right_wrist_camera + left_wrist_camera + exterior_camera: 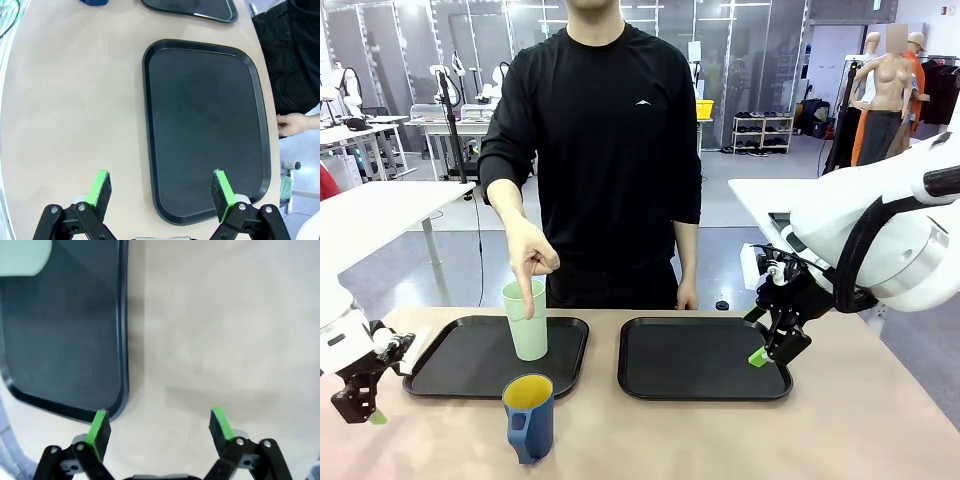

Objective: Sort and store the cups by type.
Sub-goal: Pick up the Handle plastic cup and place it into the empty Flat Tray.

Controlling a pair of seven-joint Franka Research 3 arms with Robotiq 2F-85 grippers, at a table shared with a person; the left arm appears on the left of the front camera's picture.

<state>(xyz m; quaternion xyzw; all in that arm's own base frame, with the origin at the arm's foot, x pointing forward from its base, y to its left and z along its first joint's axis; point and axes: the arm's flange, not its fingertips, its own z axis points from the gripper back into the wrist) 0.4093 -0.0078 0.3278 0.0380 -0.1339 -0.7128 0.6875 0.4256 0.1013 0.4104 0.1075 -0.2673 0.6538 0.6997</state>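
Standing at the far side of the counter (880,420), a person in a black top holds one hand (532,262) over the pale mint-green tumbler (527,322), the forefinger pointing straight down at its rim. I cannot tell whether the finger touches the plastic. The tumbler stands upright on the left tray (440,365), in the far right part of it. The dark blue mug (529,417) with the yellow inside stands upright on the bare counter, just beside the near edge of this same tray and nearer than the tumbler, with its handle turned to the near side. The two cups are close, but they do not touch. The right tray (650,385), also black, lies beside the left one with a narrow strip of counter between them. The other hand of the person (686,295) hangs at the far edge of the counter, behind the right tray.

The left tool (360,405) hangs low at the near left corner of the counter, left of the left tray. Its two green pads are spread wide with nothing between them; in the wrist view one pad is over the rim of the tray and the other over the bare counter. The right tool (770,350) hangs over the right edge of the right tray, tilted down. Its fingers are also spread wide and hold nothing, one over the tray and one over the counter.
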